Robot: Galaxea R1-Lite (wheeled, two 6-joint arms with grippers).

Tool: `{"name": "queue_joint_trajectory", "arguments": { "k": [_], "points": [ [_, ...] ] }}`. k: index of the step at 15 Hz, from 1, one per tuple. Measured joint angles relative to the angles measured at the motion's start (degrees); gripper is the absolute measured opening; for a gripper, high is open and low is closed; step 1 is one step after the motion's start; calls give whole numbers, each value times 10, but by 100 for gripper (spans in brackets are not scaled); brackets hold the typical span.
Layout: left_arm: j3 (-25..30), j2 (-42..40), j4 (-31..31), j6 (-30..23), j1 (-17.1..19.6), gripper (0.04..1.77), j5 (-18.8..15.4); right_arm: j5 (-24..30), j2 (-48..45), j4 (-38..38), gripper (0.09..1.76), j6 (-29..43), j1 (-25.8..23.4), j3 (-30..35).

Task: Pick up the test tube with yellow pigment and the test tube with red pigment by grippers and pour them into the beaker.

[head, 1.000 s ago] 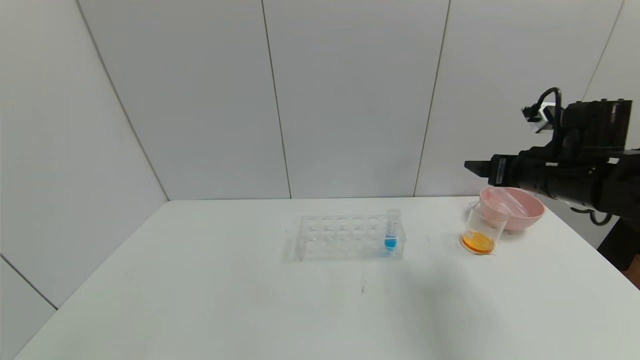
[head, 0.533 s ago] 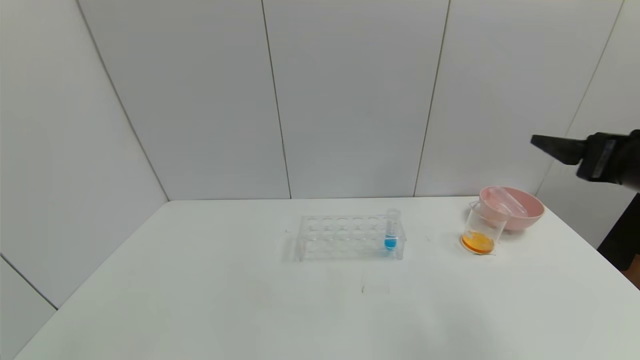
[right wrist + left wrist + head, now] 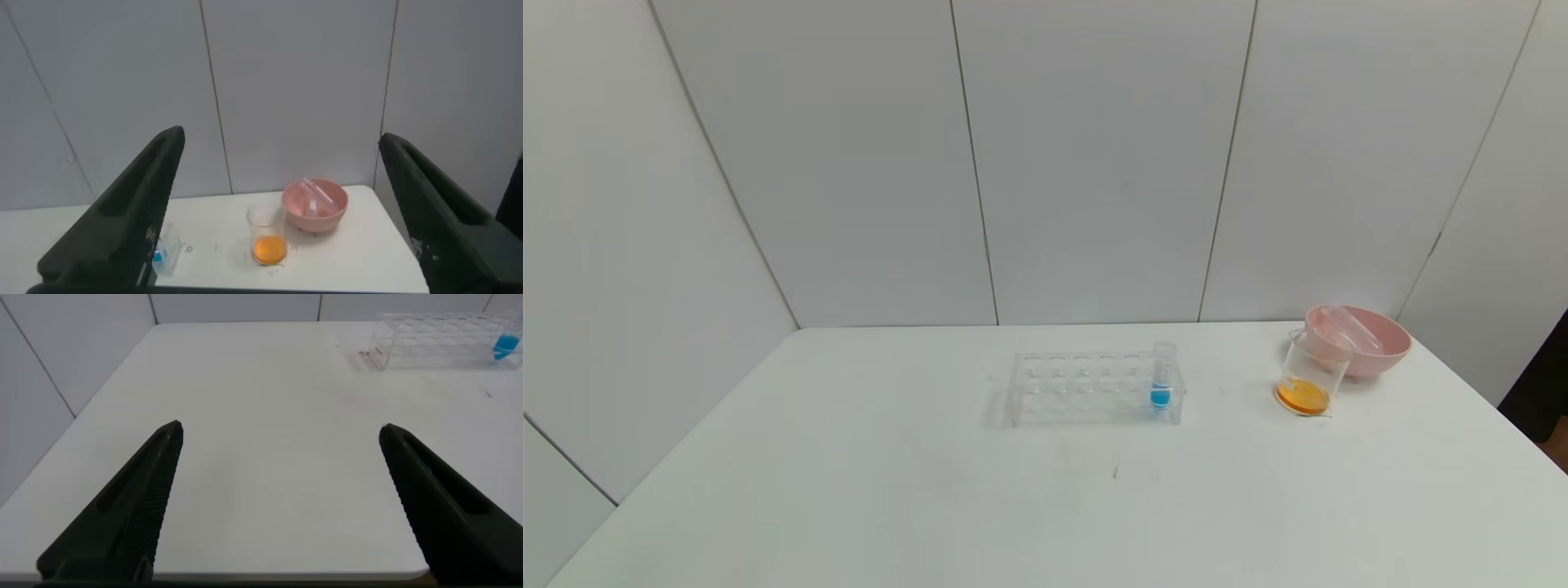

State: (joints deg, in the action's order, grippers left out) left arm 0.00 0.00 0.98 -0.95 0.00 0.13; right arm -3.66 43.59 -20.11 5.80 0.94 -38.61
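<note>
**Both pincers spread and empty; the orange mix sits in the beaker**

Nearest to me is the white table [image 3: 849, 490], bare along its front edge. My left gripper [image 3: 282, 498] is held level above the height of that table, just short of its front edge, its two black fingers [image 3: 122, 514] spread wide with only tabletop between them; it holds nothing. From its wrist camera I see the clear rack [image 3: 445, 349] well away across the table, with a spot of blue at its end.

My right gripper [image 3: 282, 204] is out of my head camera's sight. In its own wrist camera its fingers [image 3: 445, 220] stand as far apart as they go, nothing between them, raised well off the table and pulled back from the glassware.

Farther out, near the middle of the table, stands the rack [image 3: 1090, 388]. A single tube with blue liquid [image 3: 1162, 380] stands upright in its right end.

To the right of the rack, well apart from it, is the beaker [image 3: 1311, 376], upright on the table, with a layer of orange liquid at its bottom. Just behind it, touching or nearly so, sits the pink bowl [image 3: 1380, 347]. Clear tubes [image 3: 1347, 327] lie tilted inside the bowl, looking drained. I cannot tell which is the test tube with yellow pigment and which the test tube with red pigment.

Behind everything rise the grey wall panels [image 3: 1094, 163].
</note>
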Motion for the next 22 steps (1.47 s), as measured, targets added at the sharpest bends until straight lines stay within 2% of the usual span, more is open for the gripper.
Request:
{"name": "queue_joint_trajectory", "arguments": {
  "k": [4, 8, 10, 12, 15, 16, 18, 20, 22],
  "points": [
    [0, 0, 0, 0, 0, 172, 0, 5, -148, 6, 170, -18, -6, 78],
    [0, 0, 0, 0, 0, 172, 0, 7, -300, 8, 170, -49, -1, 193],
    [0, 0, 0, 0, 0, 172, 0, 32, -362, 9, 170, -53, -1, 240],
    [0, 0, 0, 0, 0, 172, 0, 53, -402, 1, 170, -56, -2, 278],
    [0, 0, 0, 0, 0, 172, 0, 53, -427, -5, 170, -58, -3, 342],
    [0, 0, 0, 0, 0, 172, 0, 45, -431, 8, 170, -58, -3, 362],
    [0, 0, 0, 0, 0, 172, 0, 17, -434, 97, 170, -58, -3, 380],
    [0, 0, 0, 0, 0, 172, 0, 23, -435, 185, 170, -59, -3, 384],
    [0, 0, 0, 0, 0, 172, 0, 29, -435, 201, 170, -56, -4, 385]
  ]
}}
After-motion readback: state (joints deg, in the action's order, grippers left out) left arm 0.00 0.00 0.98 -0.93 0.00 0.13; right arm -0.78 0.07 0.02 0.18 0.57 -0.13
